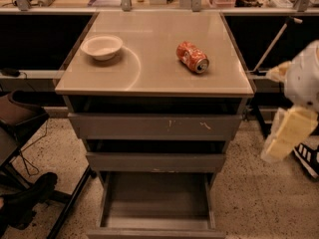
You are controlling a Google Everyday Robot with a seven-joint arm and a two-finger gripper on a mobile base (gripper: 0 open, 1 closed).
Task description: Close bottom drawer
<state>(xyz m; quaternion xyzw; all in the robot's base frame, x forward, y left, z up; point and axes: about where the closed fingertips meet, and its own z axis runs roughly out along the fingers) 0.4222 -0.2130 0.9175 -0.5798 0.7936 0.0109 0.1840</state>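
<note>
You see the bottom drawer (155,203) at 6 o'clock, plain grey inside and out. The top drawer front (124,127) is grey with white scratch marks. On the beige cabinet top (154,76), the bowl (101,47) at 11 o'clock is cream and the soda can (192,57) at 1 o'clock is orange-red with white markings. Your gripper (284,139), at 3 o'clock, is pale cream-yellow. The floor (259,203) is dark-speckled beige.
</note>
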